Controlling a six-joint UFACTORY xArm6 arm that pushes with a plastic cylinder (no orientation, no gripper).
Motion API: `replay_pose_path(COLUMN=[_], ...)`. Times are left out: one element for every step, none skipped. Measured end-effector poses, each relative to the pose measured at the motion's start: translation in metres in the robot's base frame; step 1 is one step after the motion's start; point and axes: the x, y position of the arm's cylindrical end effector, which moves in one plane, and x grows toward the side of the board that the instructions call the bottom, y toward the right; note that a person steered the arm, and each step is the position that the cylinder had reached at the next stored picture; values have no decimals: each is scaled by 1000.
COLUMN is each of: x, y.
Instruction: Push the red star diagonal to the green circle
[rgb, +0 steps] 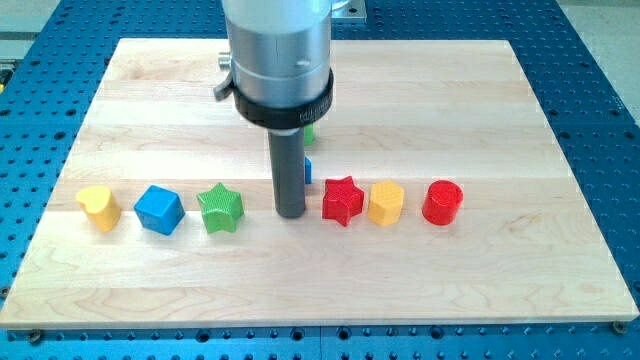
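Observation:
The red star (342, 200) lies on the wooden board, right of centre. My tip (290, 213) rests on the board just left of the red star, with a small gap between them. A green block (309, 130), mostly hidden behind the arm's silver body, shows as a sliver above the rod; its shape cannot be made out. A blue block (308, 170) peeks out behind the rod, just up and left of the red star.
A row of blocks crosses the board: yellow heart (98, 207), blue cube (159, 210), green star (220, 208) left of my tip; a yellow hexagon (385, 203) just right of the red star, and a red cylinder (442, 202) further right.

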Motion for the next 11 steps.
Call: replay_pose_path(x=[34,42,23,7,-28,-70,-67,-59,-59,-97,-117], y=[1,12,36,53,58,61,86,111,143,97,95])
